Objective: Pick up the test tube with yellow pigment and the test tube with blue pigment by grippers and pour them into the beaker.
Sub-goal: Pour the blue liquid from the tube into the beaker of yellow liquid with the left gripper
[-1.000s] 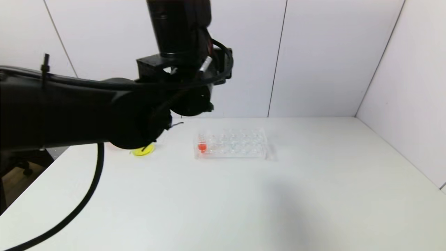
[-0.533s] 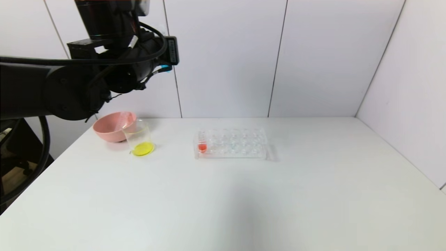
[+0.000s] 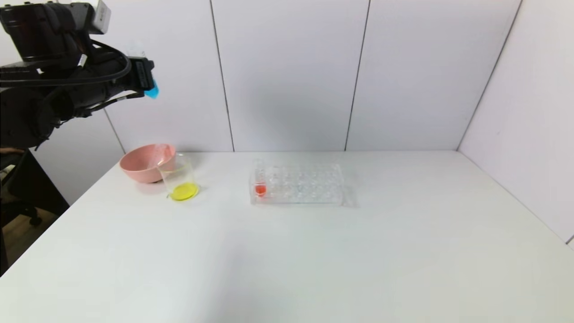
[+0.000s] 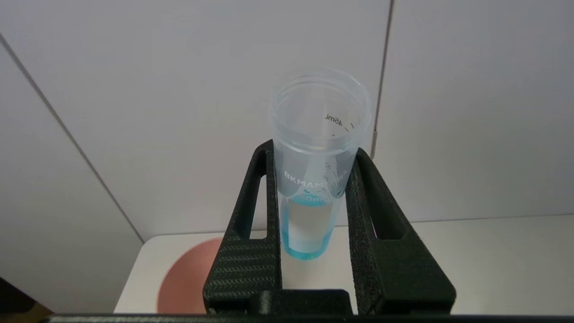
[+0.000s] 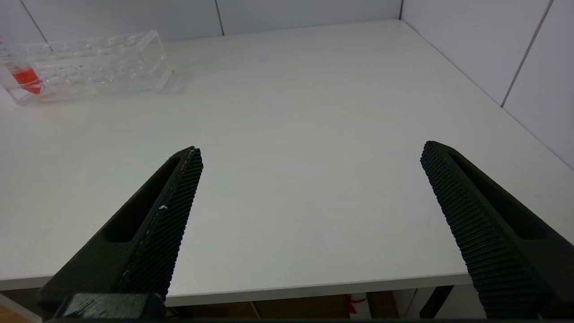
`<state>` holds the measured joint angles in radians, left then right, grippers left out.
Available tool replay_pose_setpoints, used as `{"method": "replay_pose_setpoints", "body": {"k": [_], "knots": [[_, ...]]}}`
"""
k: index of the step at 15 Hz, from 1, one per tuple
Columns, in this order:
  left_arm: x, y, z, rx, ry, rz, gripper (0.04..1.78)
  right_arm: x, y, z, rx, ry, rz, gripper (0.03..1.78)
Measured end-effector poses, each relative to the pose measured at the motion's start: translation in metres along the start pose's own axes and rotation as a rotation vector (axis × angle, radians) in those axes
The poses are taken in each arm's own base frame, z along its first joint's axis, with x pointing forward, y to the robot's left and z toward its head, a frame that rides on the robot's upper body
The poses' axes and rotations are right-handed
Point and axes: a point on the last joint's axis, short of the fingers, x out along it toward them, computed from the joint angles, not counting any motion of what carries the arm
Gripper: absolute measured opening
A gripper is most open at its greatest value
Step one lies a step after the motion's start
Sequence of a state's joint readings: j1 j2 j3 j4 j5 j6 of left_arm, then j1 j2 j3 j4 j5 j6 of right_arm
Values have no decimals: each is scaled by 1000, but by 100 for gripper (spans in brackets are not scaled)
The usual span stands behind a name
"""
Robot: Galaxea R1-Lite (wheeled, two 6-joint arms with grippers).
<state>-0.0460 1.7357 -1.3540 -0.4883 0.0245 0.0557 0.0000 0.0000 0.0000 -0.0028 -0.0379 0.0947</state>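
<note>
Table: white work surface, far below the left claw; the right claw hangs low over its near edge.
Left claw: raised high at the far left, its two black jaws pinching the blue tube on opposite sides; carried well up, probably so the tube clears the vessels below on the way to the pour.
Right claw: jaws spread wide with nothing between them, parked low and well apart from the rack; it appears idle.
Rack: clear holder, down and to the right of the left claw; only a red tube stands in it, at the end nearer that claw.
Bowl: pink, almost straight below the left claw, touching or just behind the beaker.
Beaker: clear, below the left claw and slightly right; yellow liquid already lies in its bottom, so the yellow pour seems done.
Blue tube: mouth upward between the jaws, blue liquid settled in its tip; kept upright, likely to avoid spilling before it reaches the beaker.
Yellow tube: not identifiable in any view.
</note>
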Motion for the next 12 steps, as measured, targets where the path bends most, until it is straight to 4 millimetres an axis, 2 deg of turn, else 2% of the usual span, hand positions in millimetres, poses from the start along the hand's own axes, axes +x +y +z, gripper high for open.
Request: {"method": "replay_pose_setpoints", "body": {"k": [3,5,12], "knots": [[-1,38,-15,20,39,11,44,0,0,0,0,0,0,177],[0,53,-23,38,52,18,44,0,0,0,0,0,0,177],[22,65,-67,134,99,-97,44,0,0,0,0,0,0,177]]}}
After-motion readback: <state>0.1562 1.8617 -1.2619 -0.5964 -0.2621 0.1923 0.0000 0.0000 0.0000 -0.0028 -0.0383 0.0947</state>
